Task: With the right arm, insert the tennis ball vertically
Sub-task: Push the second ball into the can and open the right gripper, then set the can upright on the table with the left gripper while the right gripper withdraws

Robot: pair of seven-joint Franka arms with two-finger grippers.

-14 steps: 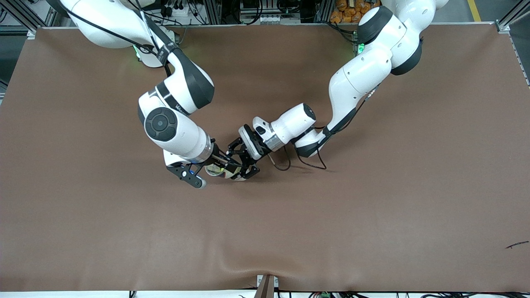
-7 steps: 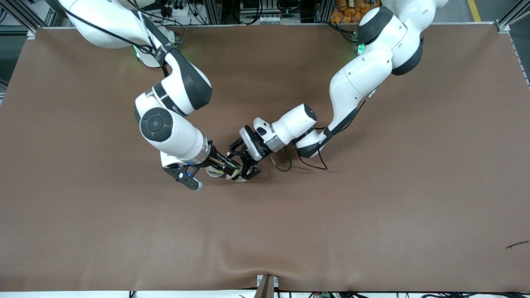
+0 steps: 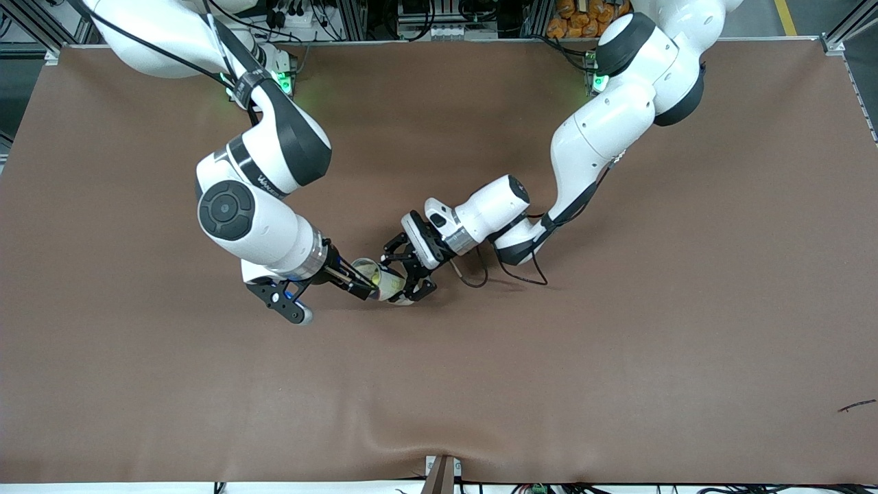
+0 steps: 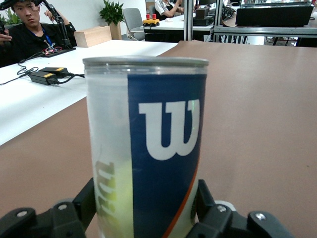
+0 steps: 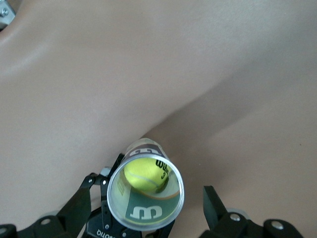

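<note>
A clear Wilson tennis ball can [image 3: 384,285] stands on the brown table mat [image 3: 617,343], mouth open. My left gripper [image 3: 406,283] is shut on its lower part; in the left wrist view the can [image 4: 163,148] fills the space between the fingers of the left gripper [image 4: 146,208]. A yellow tennis ball [image 5: 143,176] lies inside the can [image 5: 141,212], seen from above in the right wrist view. My right gripper [image 3: 363,283] is open and empty over the can mouth, and in its own view the right gripper [image 5: 146,215] has one finger on each side.
A black cable [image 3: 480,274] loops on the mat beside the left wrist. The left gripper's body [image 5: 106,229] shows beside the can. The mat has a fold [image 3: 411,439] at the front edge and a small dark mark [image 3: 856,405] toward the left arm's end.
The right arm has drawn back toward its own end of the table, and its gripper has moved off the can's mouth. The left gripper and can have shifted only slightly.
</note>
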